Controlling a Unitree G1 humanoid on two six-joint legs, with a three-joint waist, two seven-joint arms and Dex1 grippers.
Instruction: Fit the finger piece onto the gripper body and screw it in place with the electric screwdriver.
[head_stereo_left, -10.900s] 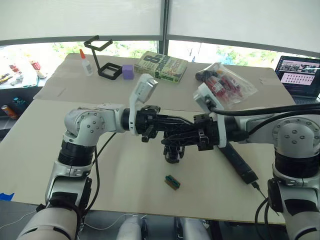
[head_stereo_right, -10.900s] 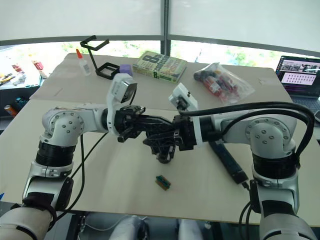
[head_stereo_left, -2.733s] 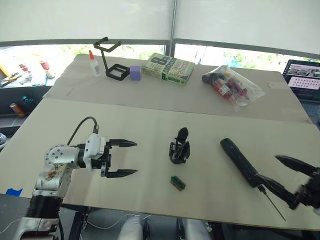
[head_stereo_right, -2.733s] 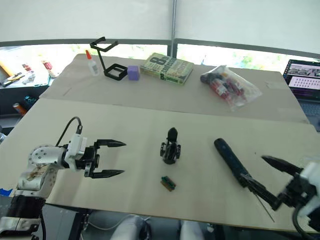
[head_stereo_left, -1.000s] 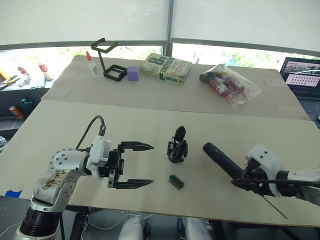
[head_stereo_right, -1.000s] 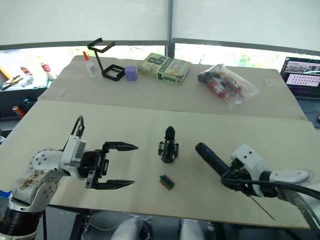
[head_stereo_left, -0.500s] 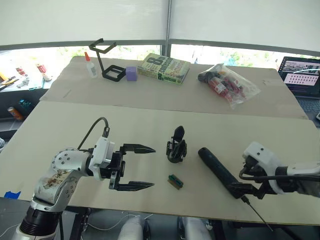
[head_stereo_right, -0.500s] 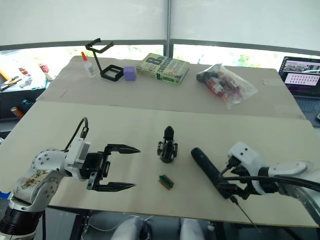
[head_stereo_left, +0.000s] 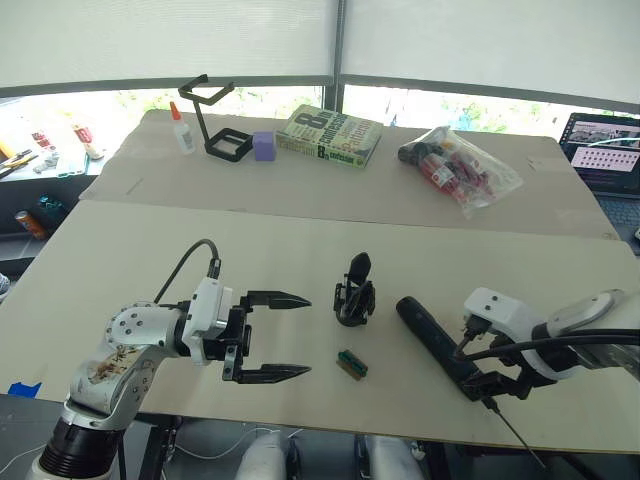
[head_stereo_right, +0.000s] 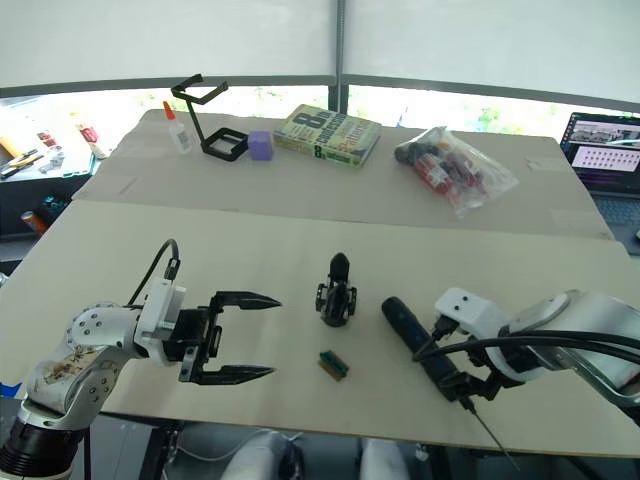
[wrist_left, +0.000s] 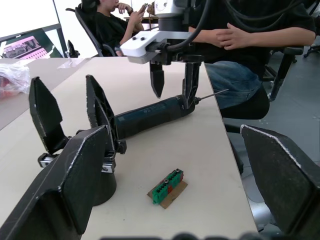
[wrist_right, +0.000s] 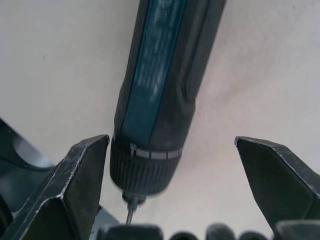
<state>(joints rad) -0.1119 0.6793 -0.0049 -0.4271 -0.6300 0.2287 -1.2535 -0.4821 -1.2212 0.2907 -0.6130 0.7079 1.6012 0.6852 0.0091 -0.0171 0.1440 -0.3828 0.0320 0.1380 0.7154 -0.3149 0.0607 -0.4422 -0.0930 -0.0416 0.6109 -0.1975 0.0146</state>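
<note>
From the head camera we see the gripper body (head_stereo_left: 354, 300) standing upright near the middle of the pale counter (head_stereo_left: 120, 250), two pointed black fingers rising from it. Just in front of it lies a small green-and-brown block (head_stereo_left: 351, 364). To the robot's right the electric screwdriver (head_stereo_left: 440, 346) lies flat on the counter, its thin bit pointing toward the near edge. Our right gripper (head_stereo_left: 490, 378) hangs over the bit end, jaws wide on either side of the barrel — not closed on it. Our left gripper (head_stereo_left: 275, 335) hovers left of the gripper body, jaws wide and holding nothing. At the far side sit a book (head_stereo_left: 328, 136), a bag of small items (head_stereo_left: 458, 168) and a wire-frame stand (head_stereo_left: 212, 120).

The left wrist view shows the gripper body (wrist_left: 75, 140) close up, the block (wrist_left: 168, 182) beside it, and the right gripper (wrist_left: 172, 80) straddling the screwdriver (wrist_left: 150, 116). A seated person (wrist_left: 240, 35) is beyond the counter.

The right wrist view looks down on the screwdriver (wrist_right: 160, 95) lying between the open fingers (wrist_right: 70, 185) — with clear gaps on both sides.
</note>
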